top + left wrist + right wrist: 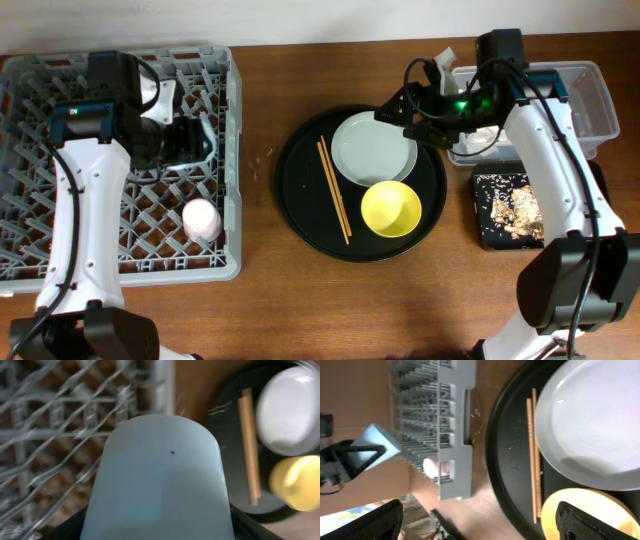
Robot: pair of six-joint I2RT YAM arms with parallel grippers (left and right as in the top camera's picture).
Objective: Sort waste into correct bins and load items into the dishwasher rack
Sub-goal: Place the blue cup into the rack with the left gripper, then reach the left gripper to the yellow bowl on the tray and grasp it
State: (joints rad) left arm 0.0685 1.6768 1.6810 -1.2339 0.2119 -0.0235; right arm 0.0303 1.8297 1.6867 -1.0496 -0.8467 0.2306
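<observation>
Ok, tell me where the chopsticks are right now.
Overhead view: the chopsticks lie on the left half of the black tray, just left of the white plate and the yellow bowl.

The worktop is a brown wooden table [260, 300] with visible grain, bounded along its far edge by a pale wall [300, 20], and a round black tray [300, 200] lies flat on the wood near the middle of the worktop, set back from that far edge.
</observation>
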